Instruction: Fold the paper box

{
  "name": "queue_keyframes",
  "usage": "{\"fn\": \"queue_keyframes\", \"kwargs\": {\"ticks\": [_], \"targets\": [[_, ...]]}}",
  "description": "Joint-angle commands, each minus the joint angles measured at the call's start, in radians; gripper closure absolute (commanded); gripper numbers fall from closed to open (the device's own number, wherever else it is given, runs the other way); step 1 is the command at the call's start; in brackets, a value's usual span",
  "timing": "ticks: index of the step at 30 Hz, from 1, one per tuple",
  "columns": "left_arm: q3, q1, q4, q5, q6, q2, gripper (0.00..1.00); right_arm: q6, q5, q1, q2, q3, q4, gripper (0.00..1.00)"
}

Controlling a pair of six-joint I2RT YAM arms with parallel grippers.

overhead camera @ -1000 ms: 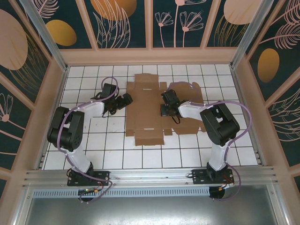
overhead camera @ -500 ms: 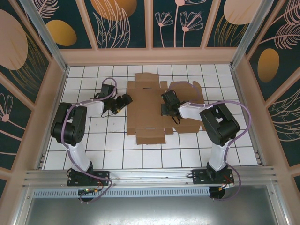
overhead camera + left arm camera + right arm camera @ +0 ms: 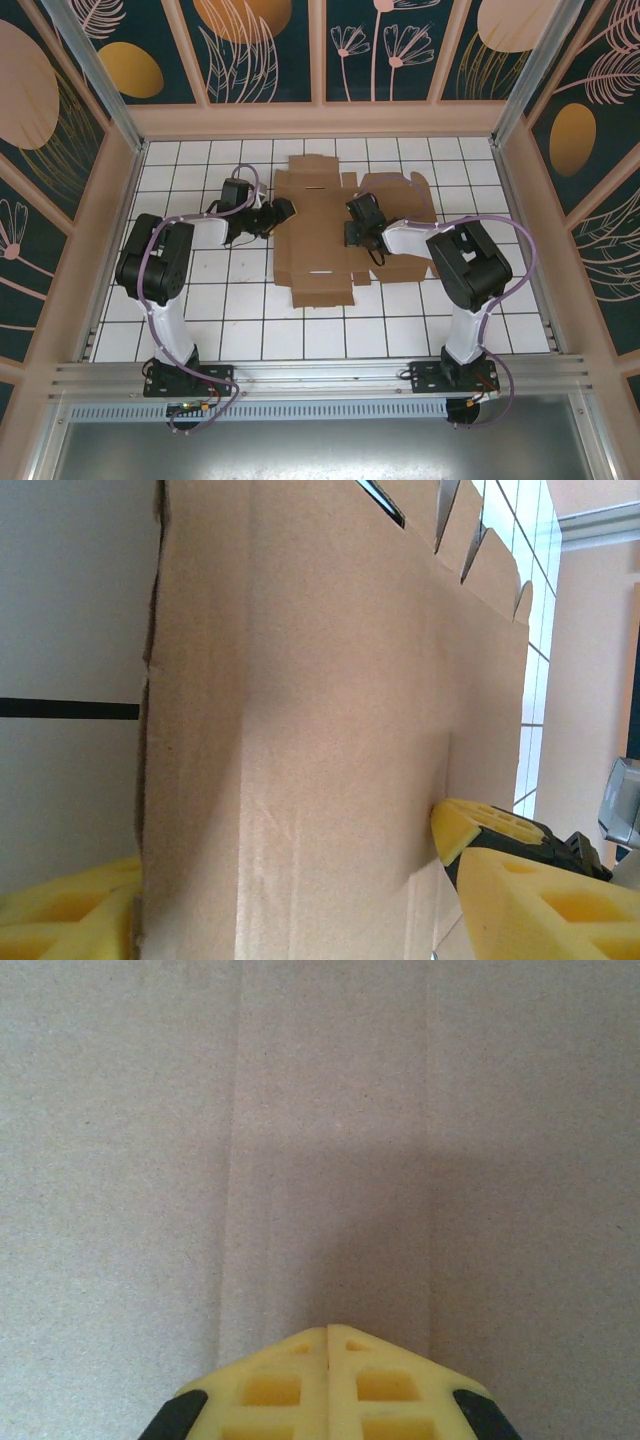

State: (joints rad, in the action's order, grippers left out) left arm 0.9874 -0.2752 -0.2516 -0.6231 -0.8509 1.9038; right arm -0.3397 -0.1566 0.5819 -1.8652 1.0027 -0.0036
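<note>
The paper box [image 3: 318, 235] is a flat brown die-cut cardboard sheet lying on the white tiled table [image 3: 200, 300]. My left gripper [image 3: 284, 211] is at the sheet's left edge, open. In the left wrist view the cardboard [image 3: 300, 700] passes between the jaws of my left gripper [image 3: 285, 845]; the right yellow fingertip [image 3: 455, 830] is clear above its face, and the other finger [image 3: 70, 910] lies behind its edge. My right gripper [image 3: 351, 238] is shut, tip down on the middle of the sheet. In the right wrist view the closed right gripper [image 3: 328, 1330] presses on plain cardboard [image 3: 320, 1110] beside a crease.
Dark patterned walls [image 3: 110, 230] in beige frames enclose the tiled table on three sides. Bare tiles lie left of the sheet and in front of it [image 3: 330, 335]. The arm bases [image 3: 190, 378] stand on the metal rail at the near edge.
My left gripper has moved right onto the sheet's left edge and its jaws have narrowed. The sheet has shifted slightly right. The right gripper has stayed in place, shut.
</note>
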Motion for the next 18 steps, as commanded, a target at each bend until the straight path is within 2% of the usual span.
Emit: {"fn": "queue_keyframes", "kwargs": {"ticks": [1, 7, 12, 18], "targets": [[0.039, -0.008, 0.082, -0.001, 0.042, -0.058, 0.29, -0.015, 0.012, -0.002, -0.034, -0.049, -0.106, 0.96], [0.046, -0.022, 0.121, -0.014, 0.06, -0.069, 0.25, -0.013, 0.015, 0.013, -0.031, -0.045, -0.11, 0.96], [0.085, -0.057, 0.183, 0.025, 0.104, -0.059, 0.25, -0.013, 0.013, 0.024, -0.033, -0.044, -0.117, 0.96], [0.136, -0.065, 0.286, 0.126, 0.157, -0.032, 0.38, -0.028, 0.045, 0.028, -0.016, -0.058, -0.112, 0.97]]}}
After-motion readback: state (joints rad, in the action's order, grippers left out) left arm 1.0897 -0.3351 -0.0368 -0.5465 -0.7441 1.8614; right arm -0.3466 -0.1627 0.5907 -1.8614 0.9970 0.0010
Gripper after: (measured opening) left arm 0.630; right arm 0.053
